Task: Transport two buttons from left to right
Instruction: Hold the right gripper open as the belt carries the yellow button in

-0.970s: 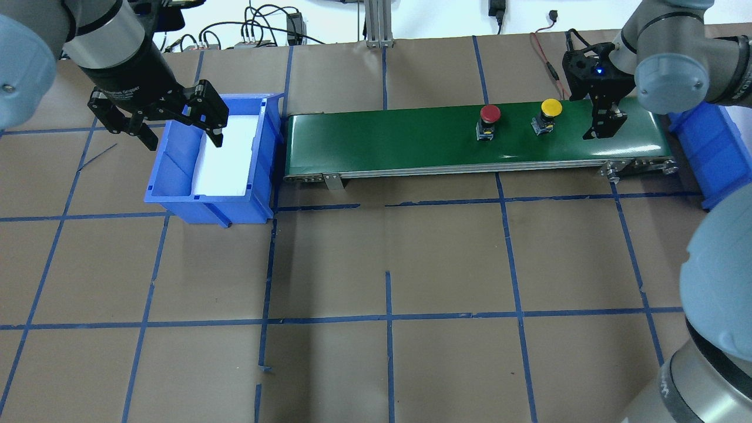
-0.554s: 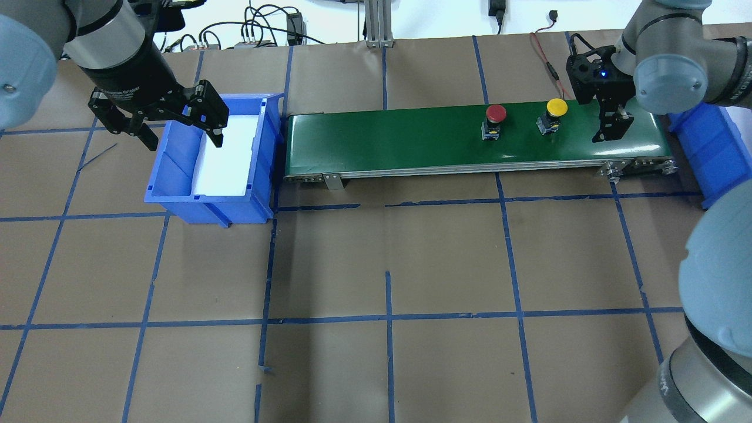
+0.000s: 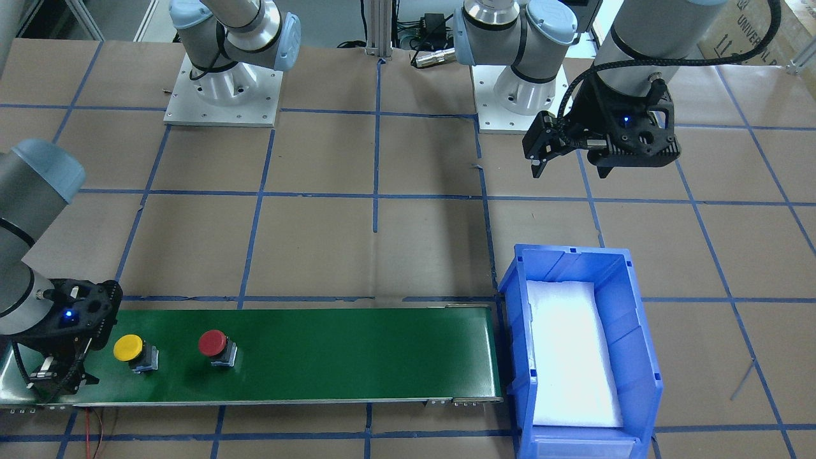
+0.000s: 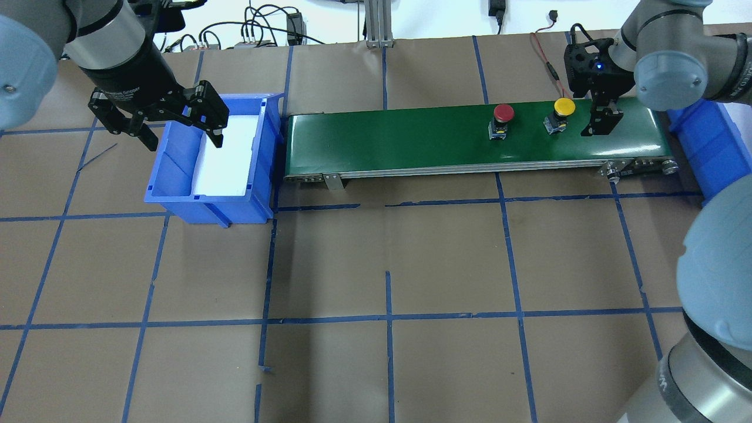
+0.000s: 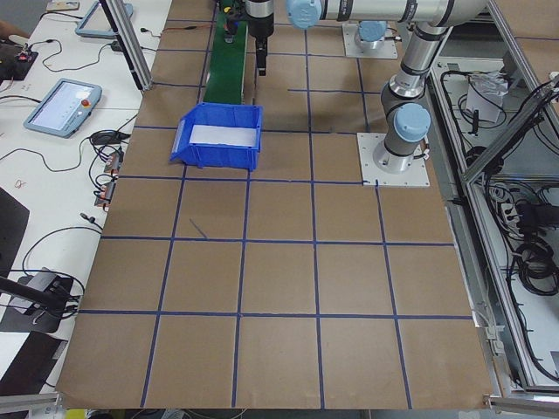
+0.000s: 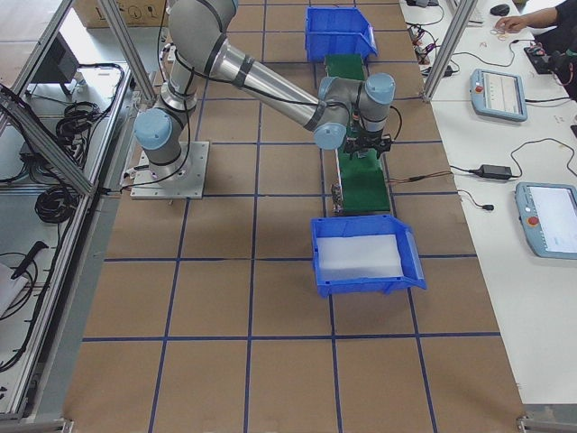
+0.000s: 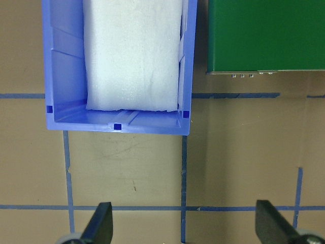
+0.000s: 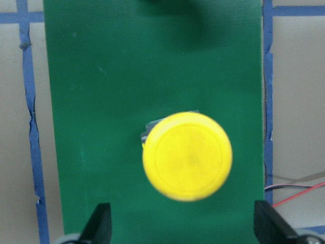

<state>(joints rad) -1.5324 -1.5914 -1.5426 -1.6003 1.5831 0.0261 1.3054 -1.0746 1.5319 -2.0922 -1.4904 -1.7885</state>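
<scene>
The yellow button and the red button stand upright on the green conveyor belt, near its right end, red to the left of yellow. My right gripper hovers open over the belt just right of the yellow button. In the right wrist view the yellow button lies ahead of the open right gripper. My left gripper is open and empty above the left blue bin. The front view shows the yellow button and the red button.
The left bin holds a white foam pad. A second blue bin stands past the belt's right end. A red cable lies behind the belt. Brown table paper with blue tape lines lies in front.
Both buttons have moved right along the belt. My right gripper has shifted slightly, and the yellow button now stands closer to it. The left arm has not moved.
</scene>
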